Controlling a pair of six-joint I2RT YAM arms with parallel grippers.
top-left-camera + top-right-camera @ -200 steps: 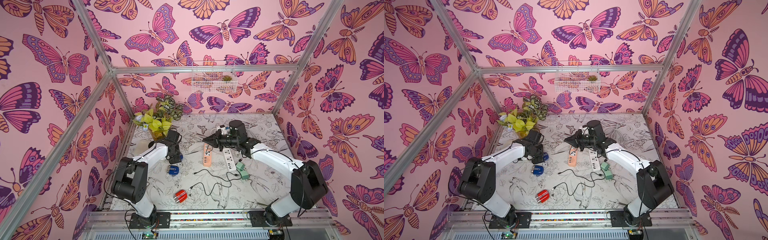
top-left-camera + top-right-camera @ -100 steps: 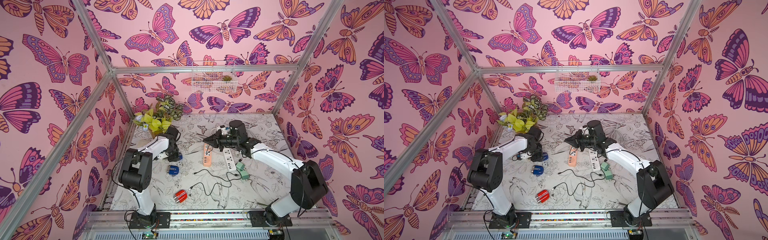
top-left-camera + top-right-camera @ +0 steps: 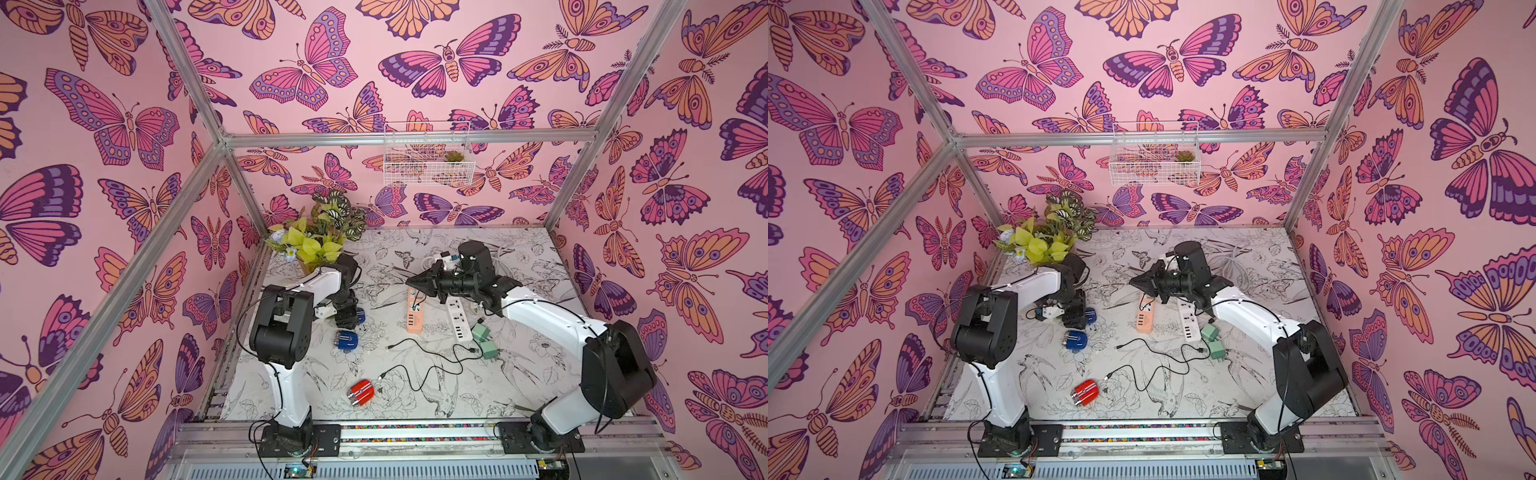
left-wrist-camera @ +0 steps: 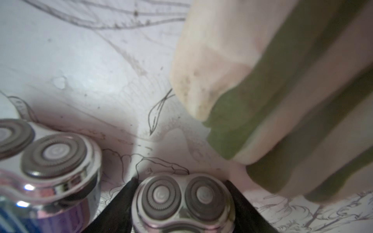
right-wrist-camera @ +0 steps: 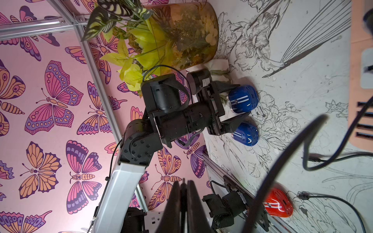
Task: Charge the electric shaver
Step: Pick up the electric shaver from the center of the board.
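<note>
Two blue electric shavers and a red one lie on the table's left half. My left gripper (image 3: 351, 320) points down with its fingers against both sides of one blue shaver (image 4: 182, 198), whose round cutter heads face the left wrist camera. The other blue shaver (image 3: 345, 340) lies just beside it, and the red shaver (image 3: 361, 392) is nearer the front. My right gripper (image 3: 411, 285) hovers over an orange power strip (image 3: 414, 322), shut on a thin black cable (image 5: 282, 161) that hangs from it. A white power strip (image 3: 459, 318) lies next to the orange one.
Two green plug adapters (image 3: 486, 343) and loose black cables (image 3: 432, 353) lie mid-table. A potted plant (image 3: 320, 241) stands at the back left corner, with a cream and green striped thing (image 4: 282, 100) close to the left gripper. A wire basket (image 3: 428, 164) hangs on the back wall.
The left arm's elbow has swung up and away from the left wall while its gripper stayed at the blue shaver. The right arm has not moved.
</note>
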